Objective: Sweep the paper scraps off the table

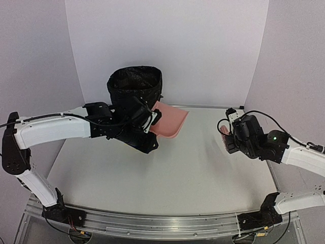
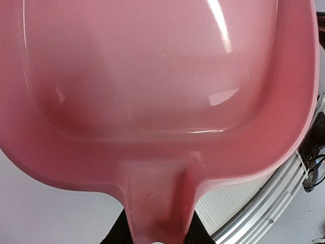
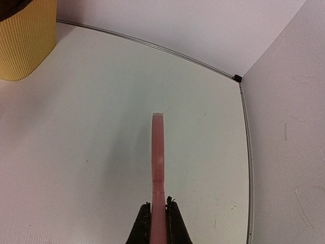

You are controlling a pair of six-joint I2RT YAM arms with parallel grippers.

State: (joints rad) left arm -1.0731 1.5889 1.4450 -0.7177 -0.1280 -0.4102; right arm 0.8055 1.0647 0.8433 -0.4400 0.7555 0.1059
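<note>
No paper scraps show on the white table (image 1: 167,173) in any view. My left gripper (image 1: 148,122) is shut on the handle of the pink dustpan (image 1: 170,121), held raised beside the bin (image 1: 135,89). In the left wrist view the dustpan (image 2: 162,91) fills the frame and its inside holds nothing; the handle (image 2: 160,203) sits between my black fingers. My right gripper (image 1: 227,136) is shut on the pink brush (image 1: 224,130), above the table's right side. In the right wrist view the brush (image 3: 158,162) shows edge-on, pointing away.
A bin lined with a black bag stands at the back left; its yellow ribbed wall (image 3: 23,40) shows in the right wrist view. White walls enclose the table on three sides. A metal rail (image 1: 152,223) runs along the front edge.
</note>
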